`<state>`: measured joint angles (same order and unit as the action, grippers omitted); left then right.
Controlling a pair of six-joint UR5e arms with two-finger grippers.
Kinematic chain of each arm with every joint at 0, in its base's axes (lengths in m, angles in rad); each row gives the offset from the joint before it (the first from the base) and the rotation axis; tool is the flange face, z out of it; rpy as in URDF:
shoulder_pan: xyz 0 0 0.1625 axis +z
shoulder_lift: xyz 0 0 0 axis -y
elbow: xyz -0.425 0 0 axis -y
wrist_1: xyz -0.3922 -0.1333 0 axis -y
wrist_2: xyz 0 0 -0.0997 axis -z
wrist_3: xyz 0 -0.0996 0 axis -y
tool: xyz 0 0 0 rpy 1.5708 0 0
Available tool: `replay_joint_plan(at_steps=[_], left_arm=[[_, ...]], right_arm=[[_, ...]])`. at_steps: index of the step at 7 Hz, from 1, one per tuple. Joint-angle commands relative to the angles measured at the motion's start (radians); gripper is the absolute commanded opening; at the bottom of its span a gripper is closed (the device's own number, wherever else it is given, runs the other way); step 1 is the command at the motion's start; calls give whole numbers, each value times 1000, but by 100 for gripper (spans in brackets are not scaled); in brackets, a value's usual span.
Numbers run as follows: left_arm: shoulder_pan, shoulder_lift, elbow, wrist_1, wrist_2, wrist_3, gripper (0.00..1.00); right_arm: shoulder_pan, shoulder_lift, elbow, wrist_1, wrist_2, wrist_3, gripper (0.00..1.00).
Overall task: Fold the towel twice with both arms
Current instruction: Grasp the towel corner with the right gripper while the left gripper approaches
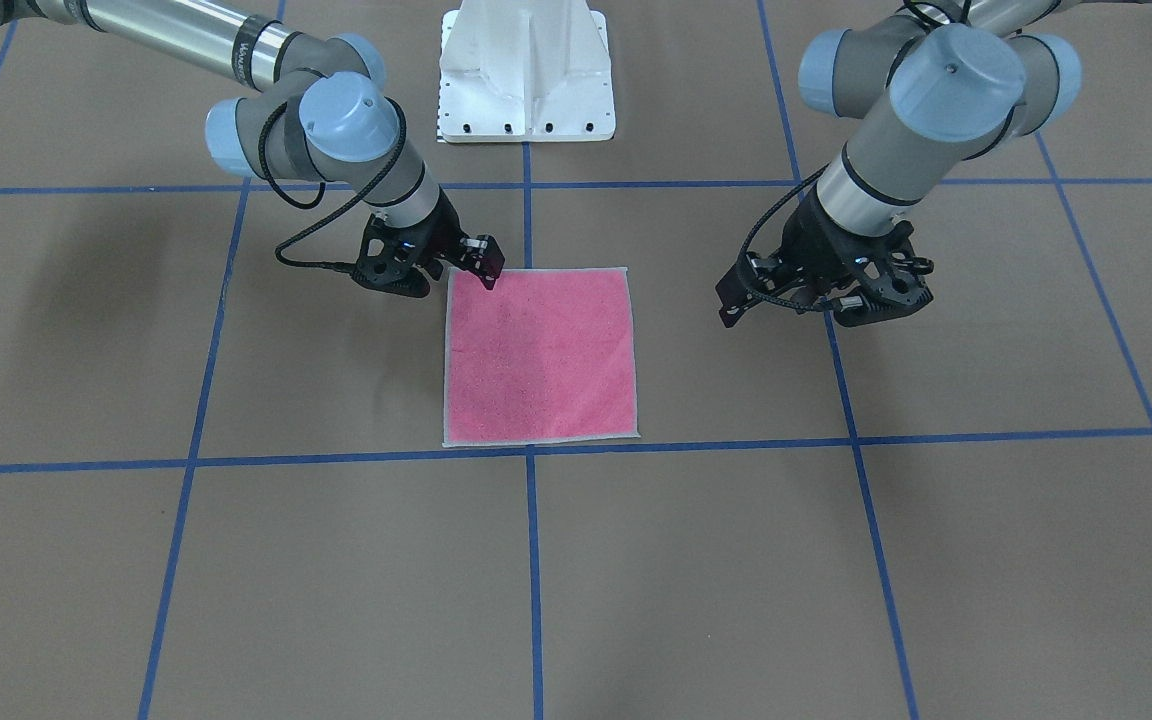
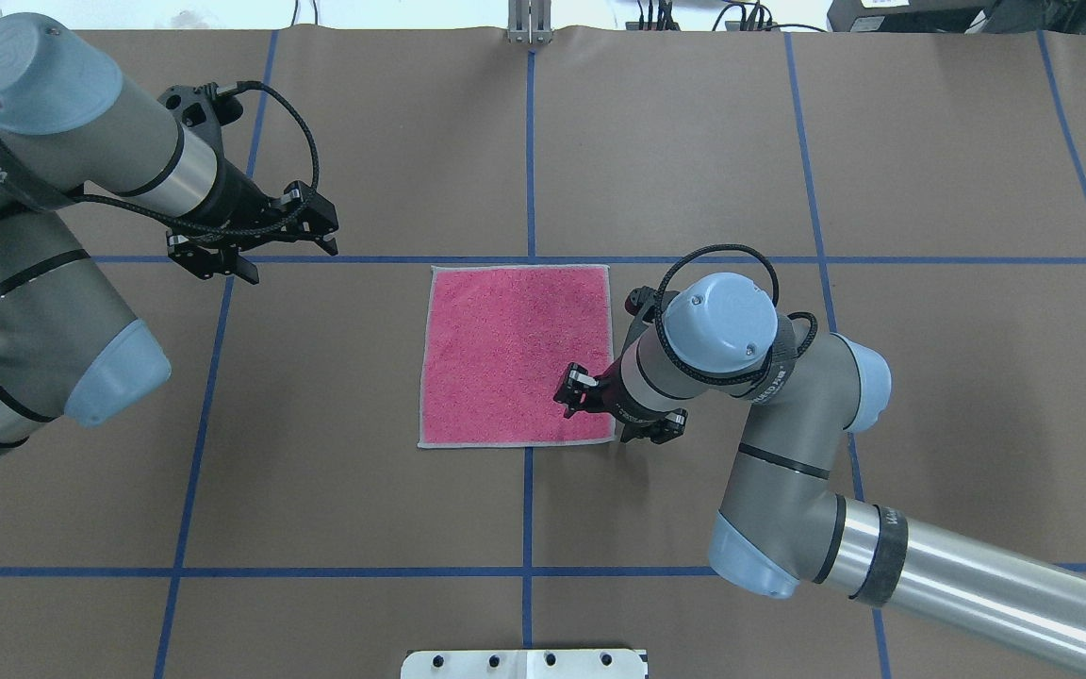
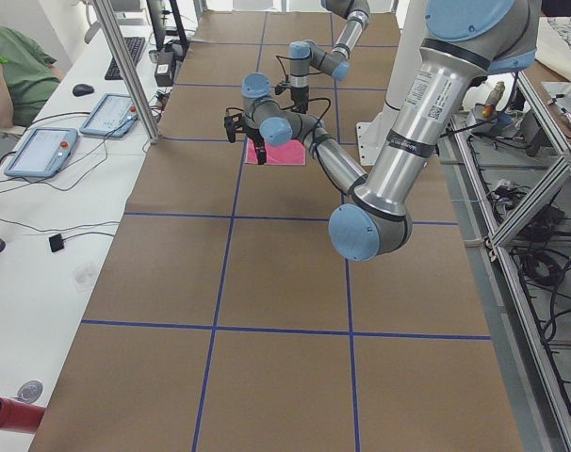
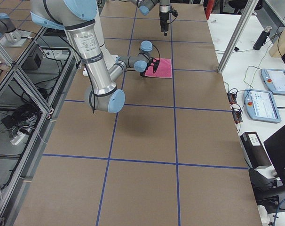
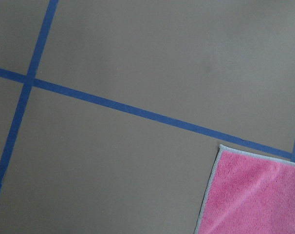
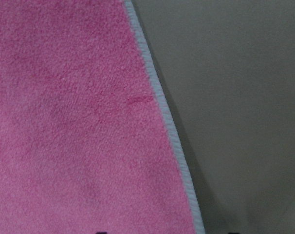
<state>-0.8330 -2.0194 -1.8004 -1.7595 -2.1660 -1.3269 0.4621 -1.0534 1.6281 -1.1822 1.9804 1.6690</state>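
Observation:
The towel (image 2: 505, 354) lies flat and unfolded on the table, pink face up, with its light grey edging showing all round; it also shows in the front view (image 1: 536, 355). My right gripper (image 2: 569, 391) hangs low over the towel's near right corner, jaws wide apart and holding nothing. The right wrist view shows the pink cloth (image 6: 74, 122) and its grey edge close below. My left gripper (image 2: 284, 256) is open and empty, above bare table to the left of the towel's far left corner. That corner (image 5: 254, 195) shows in the left wrist view.
The table is covered in brown paper (image 2: 788, 141) with a blue tape grid (image 2: 530, 170). The white pedestal base (image 1: 526, 70) stands at the robot's side. Tablets and cables (image 3: 50, 146) lie on the white bench past the far edge, where an operator sits.

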Motion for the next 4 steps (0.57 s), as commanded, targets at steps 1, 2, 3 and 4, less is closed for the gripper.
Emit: replay_joint_plan(at_steps=[1,2,3,4], left_arm=[[0,1,-2,0,0,0,100],[0,1,-2,0,0,0,100],[0,-1,-2,0,0,-3,100],[0,-1,0,0,0,-3,100]], right_arm=[[0,0,1,1,0,6,8],[0,-2,6,3,0,5,0],[1,-5,13,3,0,2,0],[3,-5,33,4,0,3,0]])
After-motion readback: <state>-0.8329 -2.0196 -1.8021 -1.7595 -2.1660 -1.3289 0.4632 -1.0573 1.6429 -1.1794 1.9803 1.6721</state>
